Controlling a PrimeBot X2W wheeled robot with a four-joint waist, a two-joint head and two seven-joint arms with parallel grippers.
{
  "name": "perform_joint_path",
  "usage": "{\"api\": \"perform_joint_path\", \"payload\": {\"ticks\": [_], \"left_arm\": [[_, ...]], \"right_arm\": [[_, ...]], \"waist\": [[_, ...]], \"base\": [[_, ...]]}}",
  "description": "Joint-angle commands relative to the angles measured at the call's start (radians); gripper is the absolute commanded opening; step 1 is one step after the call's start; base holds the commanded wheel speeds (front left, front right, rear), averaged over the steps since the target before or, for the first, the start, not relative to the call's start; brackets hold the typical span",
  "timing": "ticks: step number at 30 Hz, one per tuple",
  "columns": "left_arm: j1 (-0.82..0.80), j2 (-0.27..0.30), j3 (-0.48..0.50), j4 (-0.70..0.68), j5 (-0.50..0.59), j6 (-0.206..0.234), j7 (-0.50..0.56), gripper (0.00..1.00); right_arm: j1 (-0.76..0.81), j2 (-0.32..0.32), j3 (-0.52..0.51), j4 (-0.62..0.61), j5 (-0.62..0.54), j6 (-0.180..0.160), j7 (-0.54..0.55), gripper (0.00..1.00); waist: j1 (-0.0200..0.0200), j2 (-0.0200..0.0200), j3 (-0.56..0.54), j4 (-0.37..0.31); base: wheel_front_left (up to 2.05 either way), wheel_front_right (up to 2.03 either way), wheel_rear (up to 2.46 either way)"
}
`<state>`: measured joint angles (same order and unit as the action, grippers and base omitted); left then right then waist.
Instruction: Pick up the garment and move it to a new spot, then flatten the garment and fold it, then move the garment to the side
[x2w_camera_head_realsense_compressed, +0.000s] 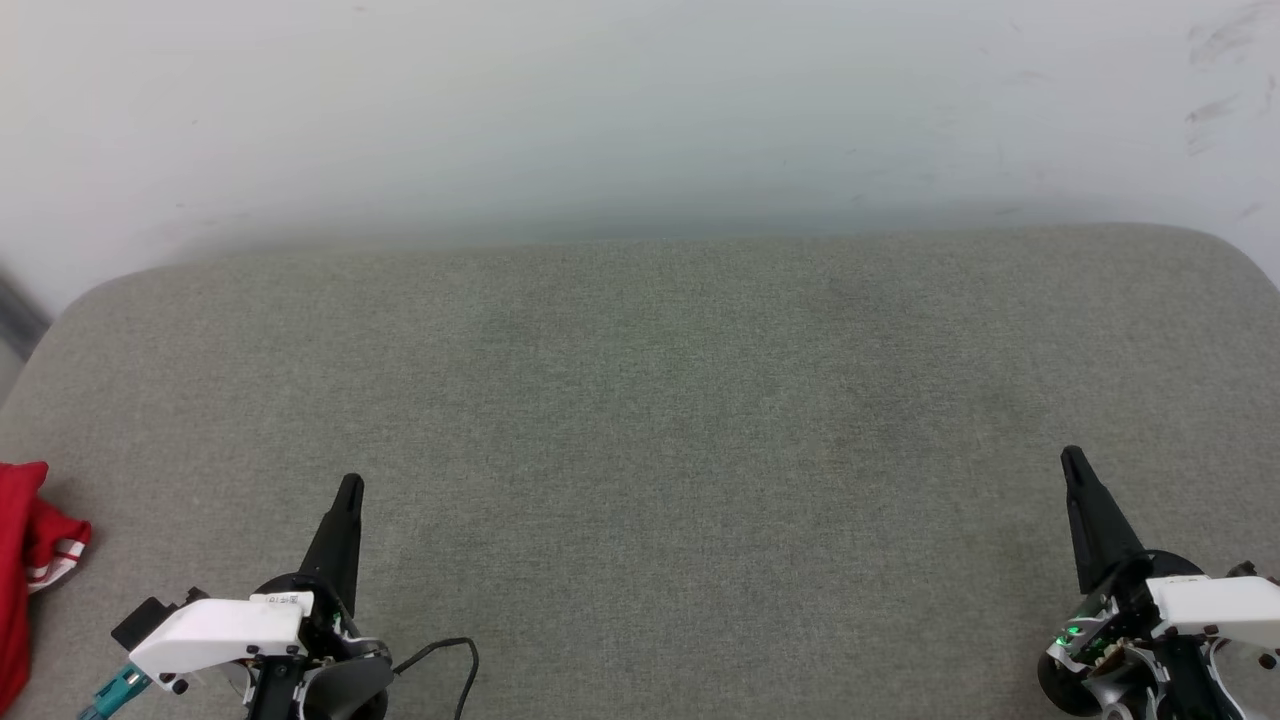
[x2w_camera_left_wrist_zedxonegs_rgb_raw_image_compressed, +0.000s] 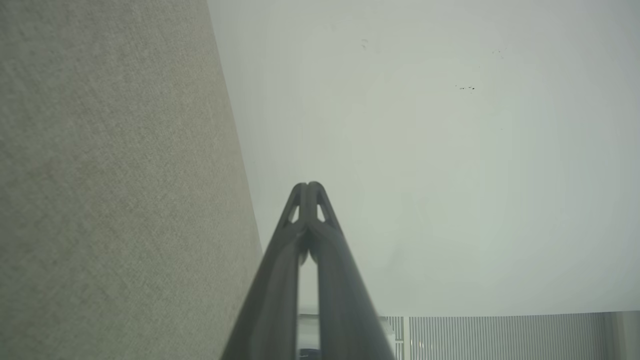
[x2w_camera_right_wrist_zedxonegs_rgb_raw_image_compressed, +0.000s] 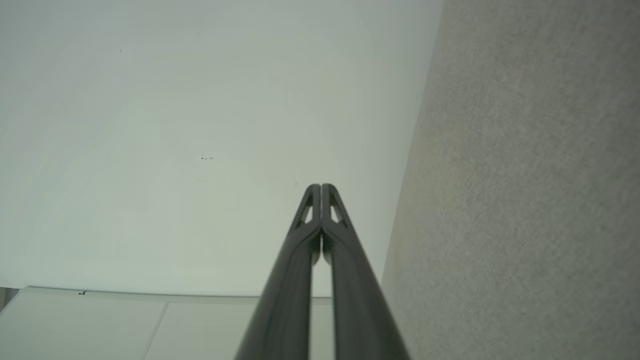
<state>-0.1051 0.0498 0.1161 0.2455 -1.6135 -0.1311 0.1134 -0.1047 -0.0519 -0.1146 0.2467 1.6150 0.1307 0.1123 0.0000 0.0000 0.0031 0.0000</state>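
1. A grey fabric surface (x2w_camera_head_realsense_compressed: 640, 400) spreads below a pale wall (x2w_camera_head_realsense_compressed: 640, 100).
2. The garment (x2w_camera_head_realsense_compressed: 20, 560) lies bunched at the surface's left edge, apart from both grippers.
3. The left gripper (x2w_camera_head_realsense_compressed: 350, 488) and right gripper (x2w_camera_head_realsense_compressed: 1072, 460) have their fingers clenched together, holding nothing.

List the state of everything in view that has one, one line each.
garment: bunched up, lying at the left edge of the surface, cut off by the frame, not held.
left gripper: jaws shut, empty, apart from the garment.
right gripper: jaws shut, empty.
grey fabric surface: flat, smooth.
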Motion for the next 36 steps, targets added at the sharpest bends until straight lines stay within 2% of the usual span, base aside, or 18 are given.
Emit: {"api": "perform_joint_path", "payload": {"ticks": [1,35,36], "left_arm": [[-0.008,-0.001,0.001,0.001,0.003,-0.002,0.005,0.00],[-0.008,-0.001,0.001,0.001,0.002,-0.002,0.004,0.00],[0.002,0.000,-0.001,0.003,0.000,0.000,-0.001,1.00]], "right_arm": [[-0.009,0.003,0.000,0.001,-0.006,0.000,0.003,0.00],[-0.009,0.003,0.000,0.001,-0.005,0.000,0.003,0.00],[0.002,0.000,0.000,0.002,0.000,0.000,0.000,1.00]], "waist": [[0.0000,0.0000,0.000,0.000],[0.0000,0.0000,0.000,0.000],[0.0000,0.0000,0.000,0.000]], "base": [[0.00,0.00,0.00],[0.00,0.00,0.00],[0.00,0.00,0.00]]}}
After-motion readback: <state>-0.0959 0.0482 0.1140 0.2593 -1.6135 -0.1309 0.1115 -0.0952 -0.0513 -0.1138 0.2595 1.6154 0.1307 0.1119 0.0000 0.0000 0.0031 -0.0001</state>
